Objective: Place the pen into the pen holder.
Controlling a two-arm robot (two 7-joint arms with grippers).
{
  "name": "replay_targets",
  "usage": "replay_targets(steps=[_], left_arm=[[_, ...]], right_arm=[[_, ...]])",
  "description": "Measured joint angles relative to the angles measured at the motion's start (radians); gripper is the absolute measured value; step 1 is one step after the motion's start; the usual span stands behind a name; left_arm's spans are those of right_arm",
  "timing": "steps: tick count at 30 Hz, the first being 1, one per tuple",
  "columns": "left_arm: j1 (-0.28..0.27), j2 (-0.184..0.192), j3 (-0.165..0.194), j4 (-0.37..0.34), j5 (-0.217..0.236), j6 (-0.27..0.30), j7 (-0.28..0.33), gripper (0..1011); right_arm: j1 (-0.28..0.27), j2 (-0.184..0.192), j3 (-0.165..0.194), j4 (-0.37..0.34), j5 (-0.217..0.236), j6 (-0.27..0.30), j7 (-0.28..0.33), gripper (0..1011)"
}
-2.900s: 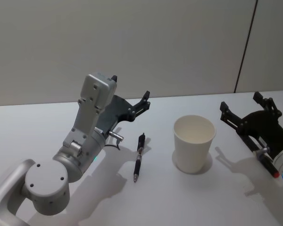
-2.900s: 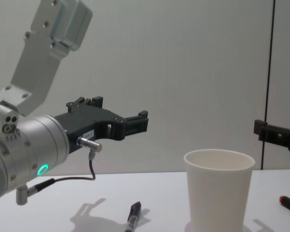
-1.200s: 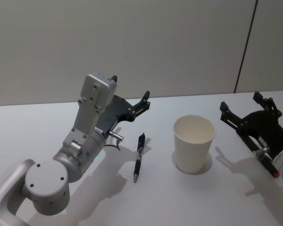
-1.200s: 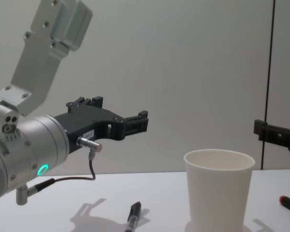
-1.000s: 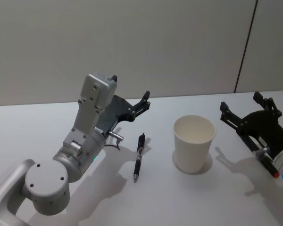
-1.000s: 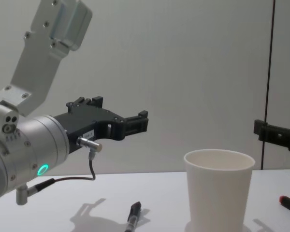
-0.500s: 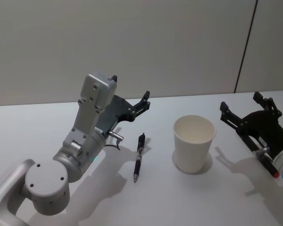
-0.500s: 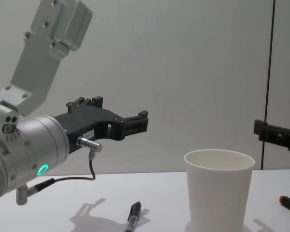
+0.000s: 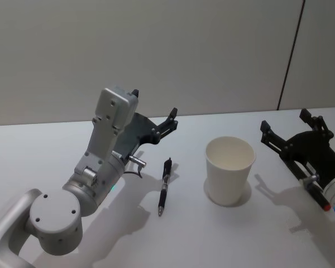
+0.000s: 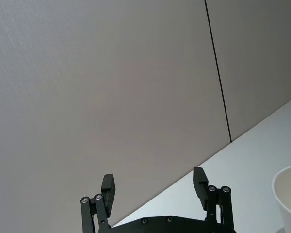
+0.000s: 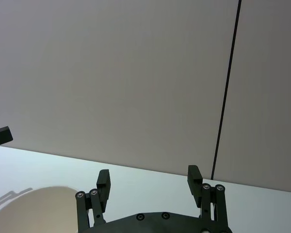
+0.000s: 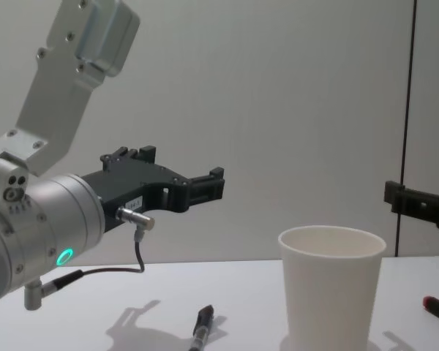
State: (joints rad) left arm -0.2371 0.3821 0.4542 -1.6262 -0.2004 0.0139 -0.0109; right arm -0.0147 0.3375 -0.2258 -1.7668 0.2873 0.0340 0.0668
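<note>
On the tabletop point(image 9: 56, 145), pen point(image 9: 164, 186) lying left of the pen holder point(image 9: 229, 170), left end effector point(image 9: 154, 104) raised nearby, spread and empty, right end effector point(image 9: 284, 120) also spread, at right.

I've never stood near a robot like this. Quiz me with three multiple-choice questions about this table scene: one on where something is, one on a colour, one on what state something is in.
1. Where is the pen relative to the pen holder?
A) inside it
B) flat on the table, to its left
C) leaning on its right side

2. What colour is the pen holder?
A) red
B) blue
C) white

3. What state are the left gripper and the right gripper in?
A) both open and empty
B) left shut on the pen
C) right shut on the pen holder

Answers:
1 B: the pen lies flat on the table, apart from the pen holder.
2 C: it is plain white all over.
3 A: each wrist view shows the fingers spread with nothing between them.
</note>
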Motion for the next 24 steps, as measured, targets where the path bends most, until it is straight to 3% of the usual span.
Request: replay_targets(steps=[24], left_arm=[[0.0,0.0,0.0,0.0,0.0,0.0,0.0,1001]], right_arm=[[0.003,0.001,0.002,0.0,0.005,0.011,0.007,1001]])
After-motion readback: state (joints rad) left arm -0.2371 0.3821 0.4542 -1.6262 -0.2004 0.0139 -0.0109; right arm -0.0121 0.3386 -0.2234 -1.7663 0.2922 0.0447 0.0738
